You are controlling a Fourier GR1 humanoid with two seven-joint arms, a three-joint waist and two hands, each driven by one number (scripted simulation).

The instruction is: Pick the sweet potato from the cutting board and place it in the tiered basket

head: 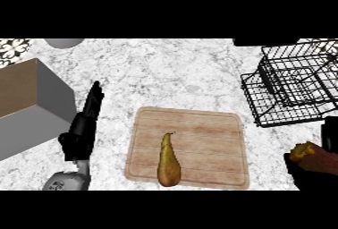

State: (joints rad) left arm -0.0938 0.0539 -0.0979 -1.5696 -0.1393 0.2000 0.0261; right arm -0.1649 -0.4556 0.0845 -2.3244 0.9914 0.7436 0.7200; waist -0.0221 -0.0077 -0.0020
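Head view, looking down on a marble worktop (178, 67). A wooden cutting board (198, 134) lies in the middle, with a yellow-brown pear (168, 161) on it (stem pointing away). At the right edge, the right hand (330, 136) curls round the reddish sweet potato (314, 157), off the board. The black wire tiered basket (293, 87) stands beyond it. The left hand (91, 105) rests left of the board, fingers straight. A grey box (30, 105) sits far left.

grey box (30, 107), pear (168, 162), grey round object (64, 42)
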